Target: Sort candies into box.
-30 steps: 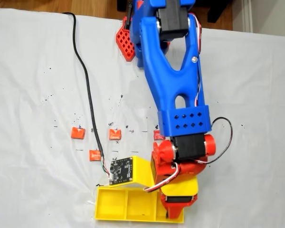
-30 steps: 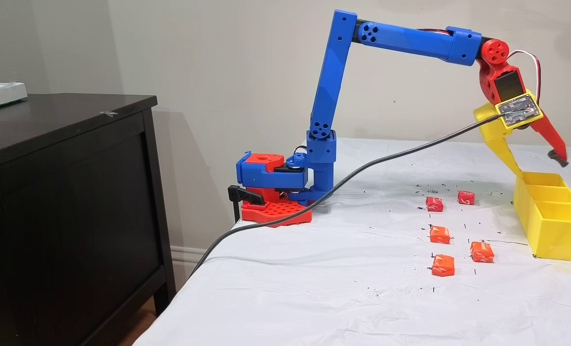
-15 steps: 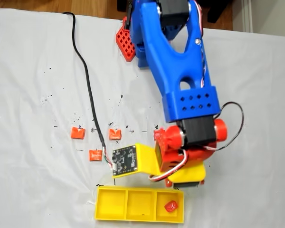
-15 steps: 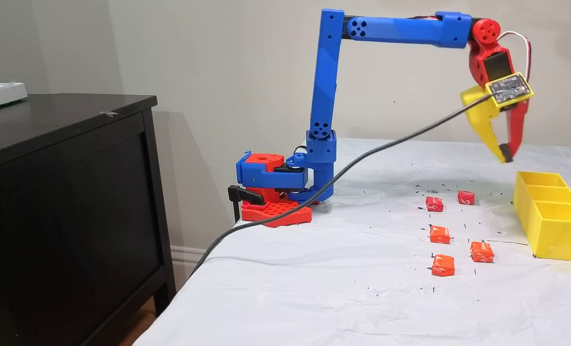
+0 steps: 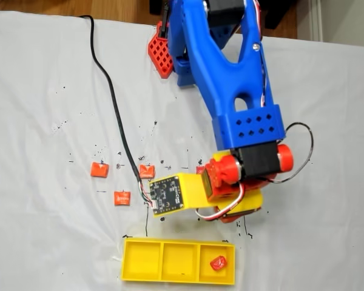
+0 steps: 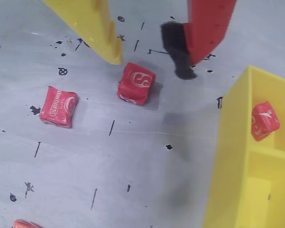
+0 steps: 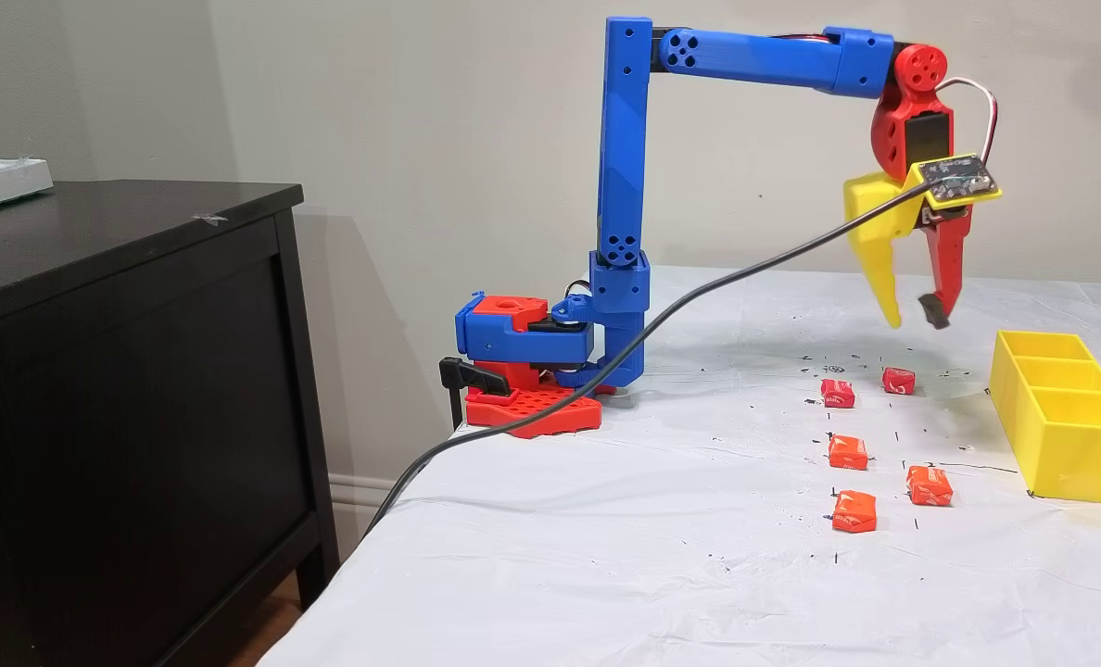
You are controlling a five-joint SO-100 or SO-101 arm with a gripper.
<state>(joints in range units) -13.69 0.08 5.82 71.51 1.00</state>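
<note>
Empty, spread two-finger gripper [image 6: 152, 61] poised above a small red wrapped candy [image 6: 137, 83] left of the yellow three-compartment plastic box [image 6: 230, 152]; next, descend and pinch it

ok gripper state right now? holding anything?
Gripper: open and empty, hanging above the red candy on the table, beside the box.
</note>
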